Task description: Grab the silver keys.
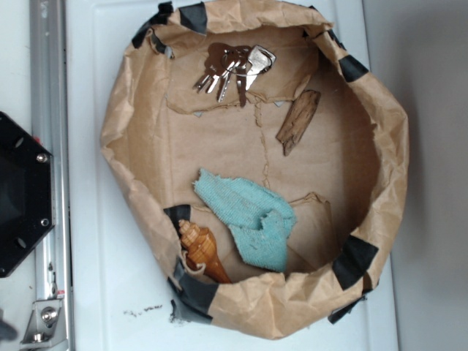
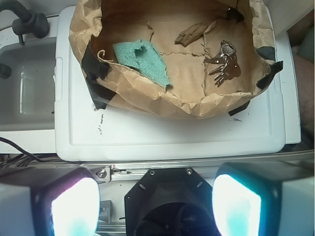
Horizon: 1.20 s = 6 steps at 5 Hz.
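My claw point(image 2: 156, 196) hangs well apart from the work, back over the black mount at the platform's near edge. Its two fingers point(image 2: 74, 204) show at the bottom of the wrist view as broad rounded pads with a pale, glowing face, set wide apart with nothing between them: the claw is spread and empty.

The keys point(image 1: 235, 67) lie inside the paper bowl point(image 1: 380, 95), on its floor close under the wall. They are shiny silver metal with narrow blades fanned out from one ring; some heads look brownish, one is squarish and bright. In the wrist view they point(image 2: 224, 63) sit at the right side of the bowl, untouched.

The bowl is crumpled brown paper, its rim rolled and wrinkled, patched at intervals with black tape point(image 1: 354, 261). Its floor is flat brown paper with torn, ragged seams.

Just beside the keys, but apart from them, lies a wood chip point(image 1: 298, 121): brown, rough-grained, long and splintered, lying at a slant.

A cloth point(image 1: 252, 218) of teal woven fabric lies rumpled and folded on the floor of the bowl, edges frayed.

A shell point(image 1: 202, 250) rests against the inner wall near the cloth: glossy amber-brown, spiral, tapering to a point.

The bowl stands on a white tray point(image 1: 95, 241), smooth plastic with a moulded lip. A metal rail point(image 1: 50, 88) runs along one side of it.
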Available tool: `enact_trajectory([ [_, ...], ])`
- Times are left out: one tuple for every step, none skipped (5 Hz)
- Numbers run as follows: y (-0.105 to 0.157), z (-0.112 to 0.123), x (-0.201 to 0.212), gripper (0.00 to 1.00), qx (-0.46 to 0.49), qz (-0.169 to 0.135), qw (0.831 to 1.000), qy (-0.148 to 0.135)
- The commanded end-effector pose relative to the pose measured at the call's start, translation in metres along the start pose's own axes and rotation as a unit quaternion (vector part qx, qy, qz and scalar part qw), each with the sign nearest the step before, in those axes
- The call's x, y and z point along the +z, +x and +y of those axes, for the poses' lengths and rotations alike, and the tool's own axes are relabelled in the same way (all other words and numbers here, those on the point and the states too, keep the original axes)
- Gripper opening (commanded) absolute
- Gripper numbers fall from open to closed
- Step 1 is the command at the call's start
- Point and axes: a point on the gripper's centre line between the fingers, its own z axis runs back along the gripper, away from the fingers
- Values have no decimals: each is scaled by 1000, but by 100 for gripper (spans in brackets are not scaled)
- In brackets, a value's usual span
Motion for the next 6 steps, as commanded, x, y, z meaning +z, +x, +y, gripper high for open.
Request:
enact_trajectory([
  [0, 0, 0, 100, 0, 0, 1000, 0],
  [49, 1, -18, 100, -13, -37, 999, -14],
  [98, 9, -35, 100, -24, -60, 998, -17],
  [117, 25, -46, 100, -44, -88, 995, -11],
  [119, 37, -68, 100, -71, -121, 990, 25],
  [113, 42, -86, 100, -107, -145, 980, 85],
])
